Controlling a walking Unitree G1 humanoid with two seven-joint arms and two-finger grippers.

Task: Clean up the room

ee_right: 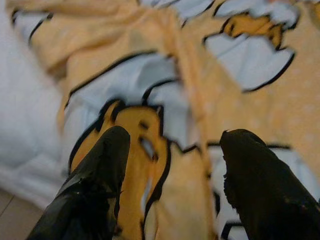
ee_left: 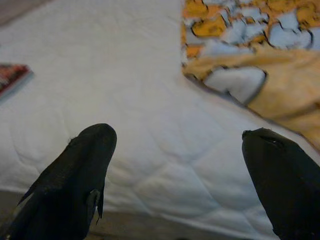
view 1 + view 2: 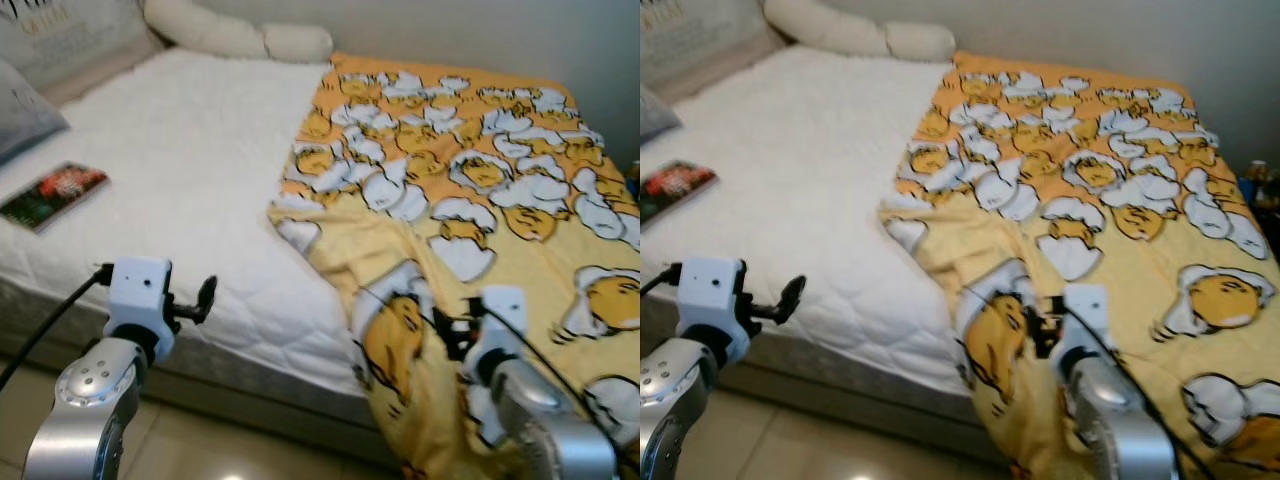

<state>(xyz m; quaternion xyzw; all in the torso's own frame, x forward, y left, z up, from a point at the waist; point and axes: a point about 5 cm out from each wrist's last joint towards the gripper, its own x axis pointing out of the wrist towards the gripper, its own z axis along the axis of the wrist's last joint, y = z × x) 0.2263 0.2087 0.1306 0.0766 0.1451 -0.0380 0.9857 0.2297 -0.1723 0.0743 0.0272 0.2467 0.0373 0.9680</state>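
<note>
**— Where was the blanket when you looked?**

— The yellow blanket (image 3: 470, 190) with the egg cartoon print covered the right half of the bed (image 3: 190, 180), and its near corner was rumpled and hung over the bed's front edge toward the floor (image 3: 200, 445). The left half showed the bare white quilted mattress cover.

**— And your arms?**

— I had both raised in front of me, forearms angled up toward the bed. My right tool (image 1: 175, 150) sat right over the hanging fold, fingers (image 1: 95, 175) spread apart with the cloth between them. I couldn't tell whether the tips touched the fabric; nothing was gripped. My left tool (image 2: 175, 150) was held at the mattress edge, left of the blanket, likewise spread wide and empty, pointing across the white cover.

**— Anything else on the bed?**

— A book (image 3: 55, 193) with a red and dark cover lay near the left edge, well apart from the blanket. A long white pillow (image 3: 235, 35) lay along the far side against the wall, and grey cushions (image 3: 70, 40) were at the far left corner.
</note>
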